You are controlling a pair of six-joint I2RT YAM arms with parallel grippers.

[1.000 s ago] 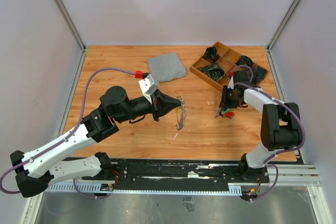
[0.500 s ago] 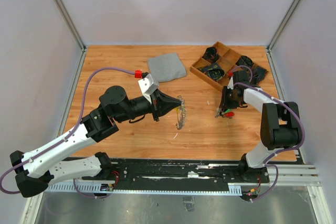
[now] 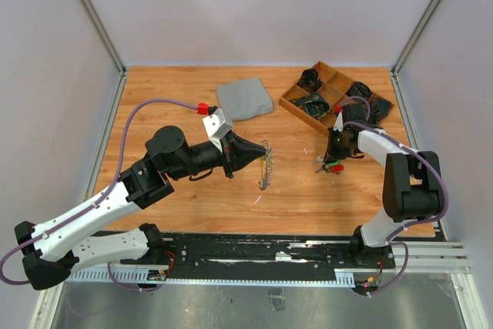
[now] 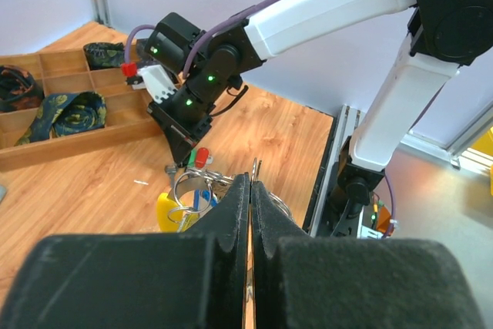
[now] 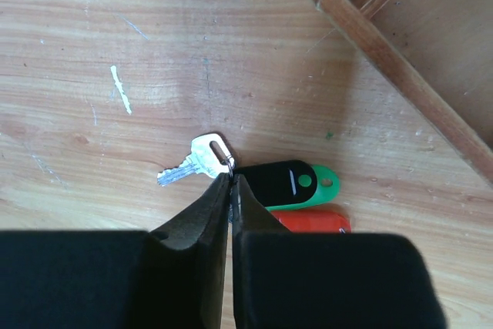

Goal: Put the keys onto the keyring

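Note:
The keyring is a thin silvery loop held on edge high above the table, and my left gripper is shut on it. In the left wrist view its metal edge pokes out past the closed jaws of my left gripper, with yellow and blue tags hanging from it. The keys lie on the wood at centre right: a silver key, a green tag, a black tag and a red tag. My right gripper is shut on the small split ring of the silver key.
A wooden compartment tray with dark rolled items stands at the back right, its wall close to the keys. A folded grey cloth lies at the back centre. Side walls enclose the table.
My right gripper has closed from open onto the small ring of the silver key. The left arm and the keyring have stayed still.

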